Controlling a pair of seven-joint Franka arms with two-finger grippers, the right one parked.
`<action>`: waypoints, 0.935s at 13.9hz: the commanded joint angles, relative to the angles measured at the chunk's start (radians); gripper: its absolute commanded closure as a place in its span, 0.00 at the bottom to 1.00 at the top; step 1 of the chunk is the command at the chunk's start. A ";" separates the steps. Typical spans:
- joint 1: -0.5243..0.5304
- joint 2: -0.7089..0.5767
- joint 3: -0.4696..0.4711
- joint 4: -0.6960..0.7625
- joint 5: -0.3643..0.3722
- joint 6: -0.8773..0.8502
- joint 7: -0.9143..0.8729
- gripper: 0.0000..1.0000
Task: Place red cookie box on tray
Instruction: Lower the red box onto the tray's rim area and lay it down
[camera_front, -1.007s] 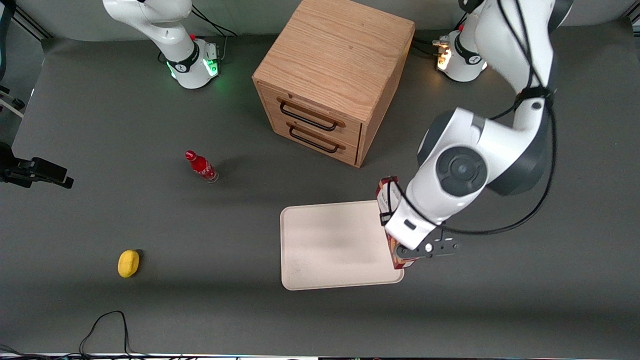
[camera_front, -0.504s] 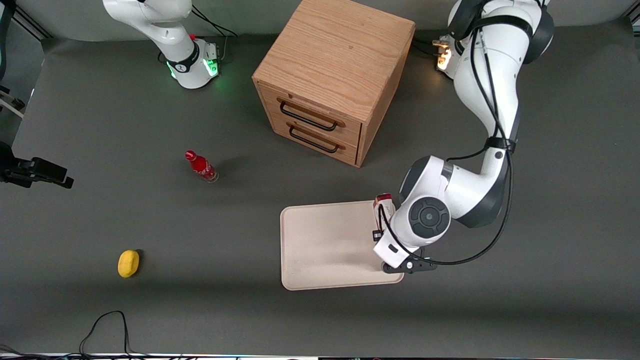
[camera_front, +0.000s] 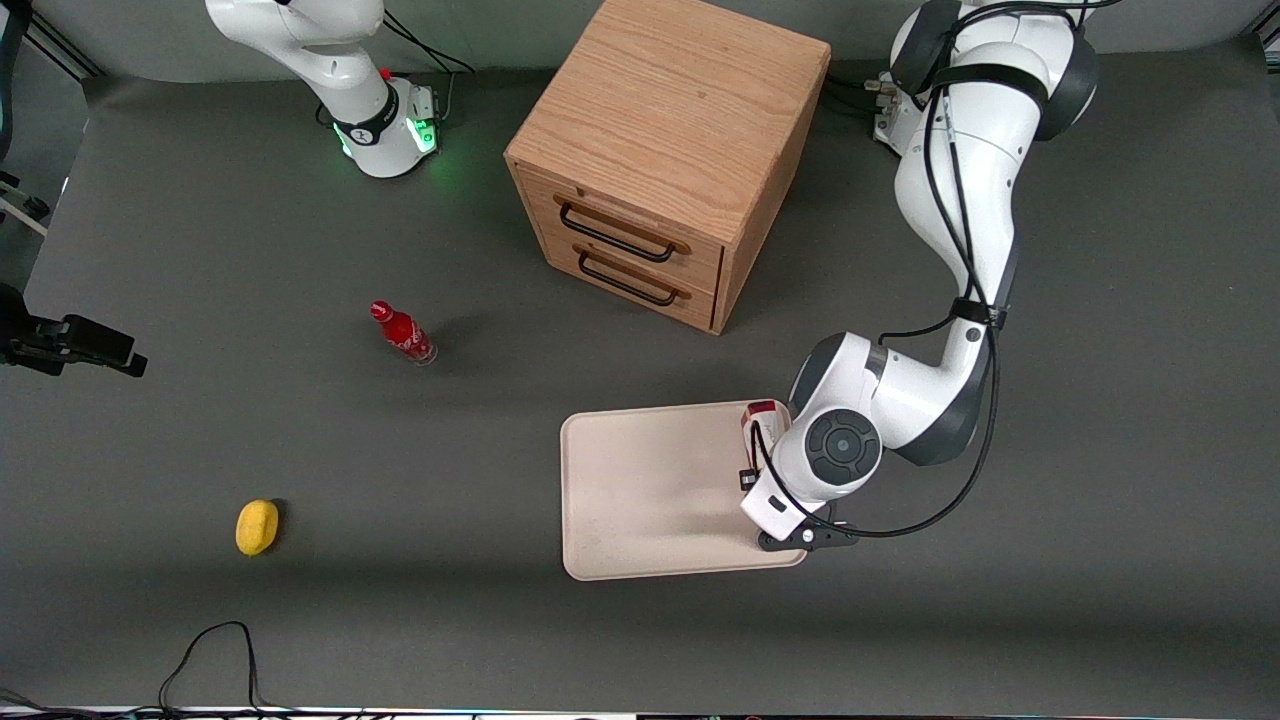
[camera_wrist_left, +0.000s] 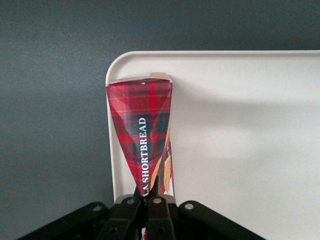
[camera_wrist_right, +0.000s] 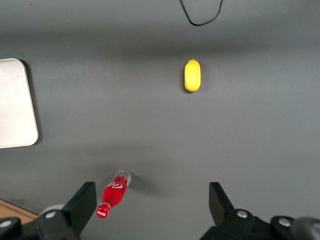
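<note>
The red cookie box (camera_wrist_left: 145, 135), a tartan carton printed "SHORTBREAD", is pinched around its middle by my left gripper (camera_wrist_left: 148, 192), which is shut on it. The box stretches along the cream-white tray (camera_wrist_left: 240, 125) just inside the rim that faces the working arm's end of the table, with one end near a tray corner. In the front view only the other end of the box (camera_front: 760, 414) shows; the wrist covers the rest, low over the tray (camera_front: 650, 490). I cannot tell whether the box touches the tray.
A wooden two-drawer cabinet (camera_front: 665, 150) stands farther from the front camera than the tray. A small red bottle (camera_front: 402, 333) and a yellow object (camera_front: 257, 526) lie toward the parked arm's end of the table.
The left arm has come down with the box and shifted slightly inward over the tray. The box now sits lower and inside the rim.
</note>
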 joint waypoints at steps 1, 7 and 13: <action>-0.005 -0.021 0.005 -0.020 0.012 0.011 0.011 0.37; -0.002 -0.084 0.008 -0.022 0.017 -0.102 0.003 0.00; 0.005 -0.355 0.010 -0.046 0.020 -0.413 0.012 0.00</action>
